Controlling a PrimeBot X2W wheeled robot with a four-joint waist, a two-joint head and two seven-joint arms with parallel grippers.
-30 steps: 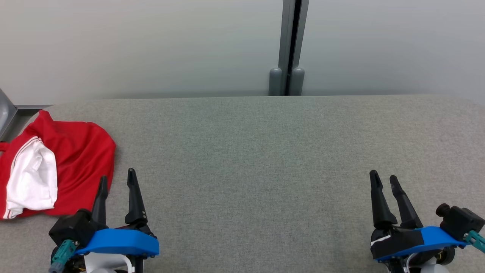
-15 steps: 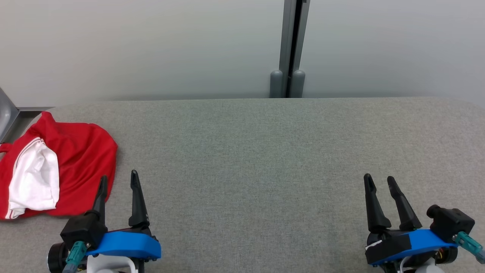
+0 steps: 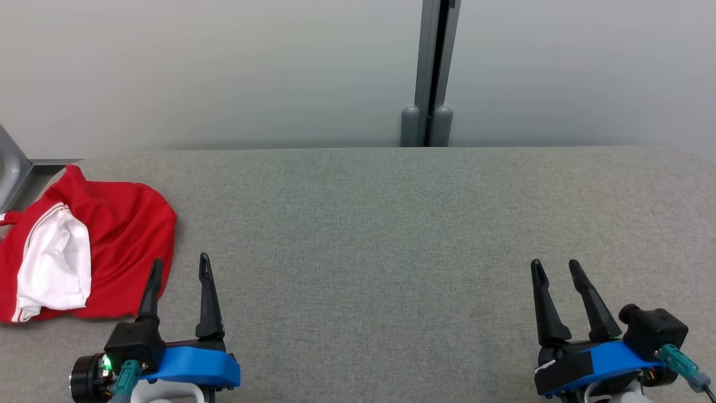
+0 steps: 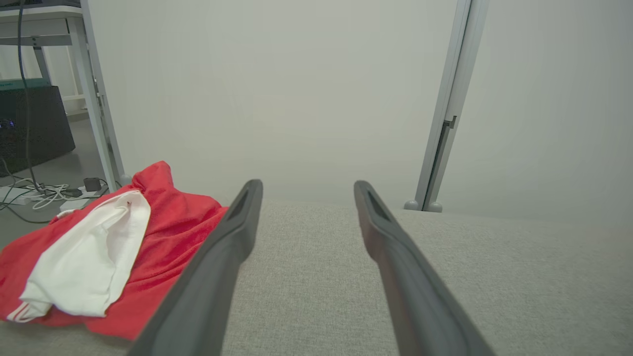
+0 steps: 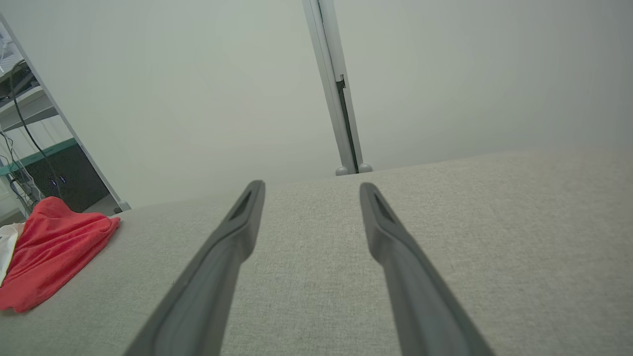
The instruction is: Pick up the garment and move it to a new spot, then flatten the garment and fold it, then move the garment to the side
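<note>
garment (image 3: 120, 235): red with a white part, lying in a crumpled heap at the far left end of the grey table (image 3: 391, 224), on the robot's left side. the white part sits on the left half of the heap and has thin red stripes at its lower corner. the heap's left edge runs out of the head view, so i cannot tell whether it hangs over the table end.

left gripper (image 3: 180, 262): well above the near edge of the table, fingers spread wide apart, nothing held. in the head view its left finger overlaps the lower right hem of the garment. the left wrist view shows that finger crossing in front of the red cloth. it does not touch the cloth. its right finger lies over grey table.

right gripper (image 3: 554, 263): well above the near right of the table, fingers spread wide, nothing held, well apart from the garment. the right wrist view shows grey table surface between and beyond the fingers, with the red heap far off at the left edge.

behind the table: pale wall panels (image 3: 224, 67) joined by a grey upright post (image 3: 433, 67) with two rounded feet at its base. in the left wrist view, beyond the garment: a white frame leg (image 4: 96, 99), a black box (image 4: 29, 128) and cables (image 4: 34, 193) on the floor.
</note>
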